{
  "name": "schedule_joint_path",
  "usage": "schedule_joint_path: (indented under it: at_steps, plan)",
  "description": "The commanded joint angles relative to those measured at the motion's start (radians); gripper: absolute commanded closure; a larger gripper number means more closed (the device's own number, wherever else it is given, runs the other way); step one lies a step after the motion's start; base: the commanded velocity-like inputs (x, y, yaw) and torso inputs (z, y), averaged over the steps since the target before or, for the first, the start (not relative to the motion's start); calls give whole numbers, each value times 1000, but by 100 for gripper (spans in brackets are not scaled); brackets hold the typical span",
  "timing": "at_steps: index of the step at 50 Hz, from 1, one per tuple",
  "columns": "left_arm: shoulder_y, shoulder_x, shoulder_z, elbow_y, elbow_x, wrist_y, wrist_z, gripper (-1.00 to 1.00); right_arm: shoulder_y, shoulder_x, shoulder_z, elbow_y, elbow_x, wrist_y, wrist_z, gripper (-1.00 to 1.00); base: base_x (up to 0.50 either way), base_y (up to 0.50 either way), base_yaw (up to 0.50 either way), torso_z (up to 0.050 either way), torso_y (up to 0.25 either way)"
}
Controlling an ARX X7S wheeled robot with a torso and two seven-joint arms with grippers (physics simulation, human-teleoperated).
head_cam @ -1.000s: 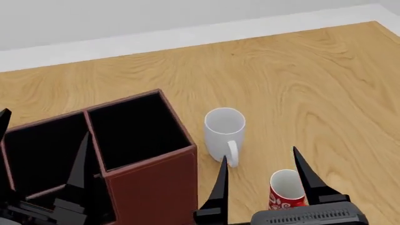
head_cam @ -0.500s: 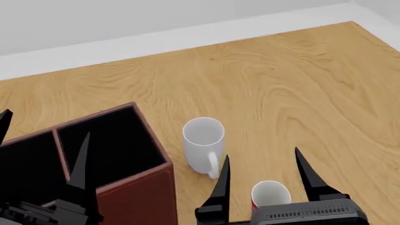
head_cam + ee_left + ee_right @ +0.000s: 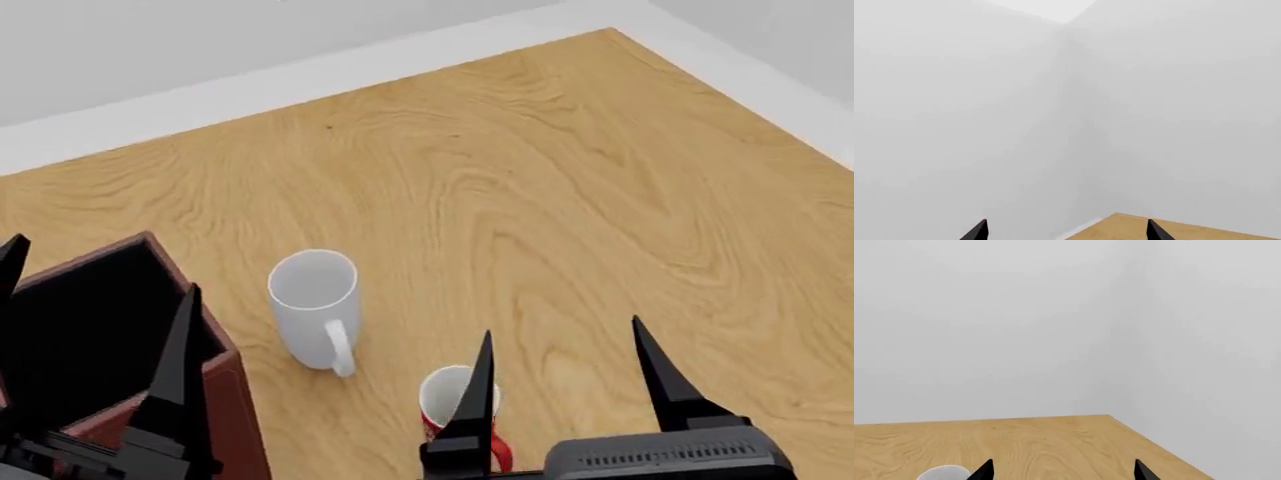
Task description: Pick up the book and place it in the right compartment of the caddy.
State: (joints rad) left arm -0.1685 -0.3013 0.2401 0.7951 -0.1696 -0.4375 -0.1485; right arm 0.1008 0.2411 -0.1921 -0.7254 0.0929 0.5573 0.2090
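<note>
Task not started as far as I can judge: the book isn't visible in any current view, so no pick, no place. Head view shows the caddy (image 3: 120,330) cut off at the left edge, one black-lined pocket in sight, nothing in it that I can see; can't tell from this crop whether that's the right compartment. Beside it a white mug (image 3: 318,310), and nearer the robot a red patterned mug (image 3: 454,405) partly behind the right gripper (image 3: 567,385). Right gripper is spread wide with nothing between the fingers, hanging above the wooden table (image 3: 561,190). Left gripper (image 3: 100,330) also splayed and empty, over the caddy's near wall. Both wrist cameras point mostly at the grey walls, only fingertips, a strip of table and, in the right one, the white mug's rim in frame, so no help locating the book. Left to do: find the book, grasp it, carry it to the caddy, drop it in the correct pocket, i.e. everything
</note>
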Motion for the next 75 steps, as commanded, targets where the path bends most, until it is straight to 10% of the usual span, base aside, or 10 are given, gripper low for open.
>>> schedule_joint_path:
  at_steps: [1, 75]
  plan:
    - [-1, -5, 5, -2, -2, 3, -4, -100, -5, 2, 7, -4, 14, -11, 6, -100, 0, 0, -500, 0, 0]
    - [-6, -30, 27, -15, -19, 17, -33, -100, 13, 28, -21, -13, 22, 29, 50, -100, 72, 103, -47, 0, 0]
